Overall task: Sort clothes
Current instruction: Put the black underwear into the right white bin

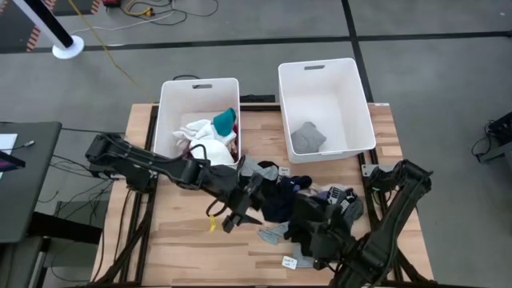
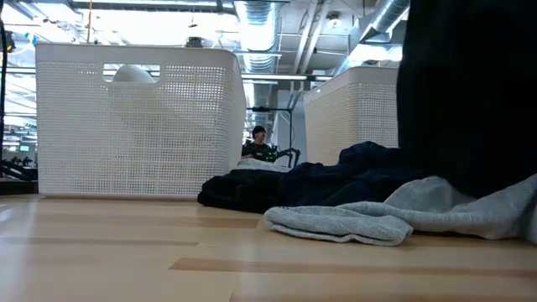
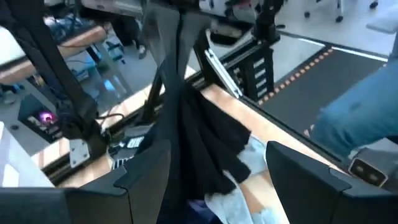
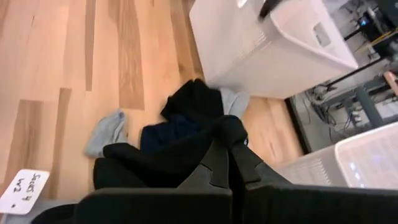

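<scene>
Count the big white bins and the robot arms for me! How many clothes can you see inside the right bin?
White bins: 2, the left bin and the right bin
Robot arms: 2, ending in the left gripper and the right gripper
Clothes in the right bin: 1, a grey garment
Total: 5

Wooden table (image 1: 176, 240), clothes (image 1: 276, 200), bins (image 1: 324, 104)

Two dark, matte-black jointed arms of chunky rounded segments, the left arm (image 1: 152, 164) entering from nine o'clock, the right arm (image 1: 392, 216) from four o'clock. Left gripper (image 3: 217, 180): broad black angular fingers (image 3: 146, 174). Right gripper (image 4: 229, 168): black tapered fingers on a flat black base.
</scene>
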You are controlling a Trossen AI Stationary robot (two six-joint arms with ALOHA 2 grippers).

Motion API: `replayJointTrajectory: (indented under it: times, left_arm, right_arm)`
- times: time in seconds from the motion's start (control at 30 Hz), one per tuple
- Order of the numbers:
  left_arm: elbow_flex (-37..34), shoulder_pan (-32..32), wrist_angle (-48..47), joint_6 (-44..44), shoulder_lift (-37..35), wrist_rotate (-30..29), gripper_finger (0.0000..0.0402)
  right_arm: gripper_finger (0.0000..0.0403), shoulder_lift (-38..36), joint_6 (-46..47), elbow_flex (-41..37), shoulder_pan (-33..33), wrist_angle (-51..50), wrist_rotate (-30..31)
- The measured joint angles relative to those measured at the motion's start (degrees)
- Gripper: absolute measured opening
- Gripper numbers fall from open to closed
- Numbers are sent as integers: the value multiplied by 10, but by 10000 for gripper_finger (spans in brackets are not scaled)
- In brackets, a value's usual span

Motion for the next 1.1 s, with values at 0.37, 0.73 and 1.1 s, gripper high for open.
replayJointTrajectory:
  times: [0.37,0.73,1.1]
  left_arm:
    - [0,33,118,-21,72,2,259]
    - [0,70,196,-73,109,109,259]
    - [0,68,326,-102,155,146,259]
  right_arm:
    - [0,0,-84,58,-4,9,44]
    - [0,0,-142,88,-13,9,61]
    - [0,0,-228,90,-60,49,61]
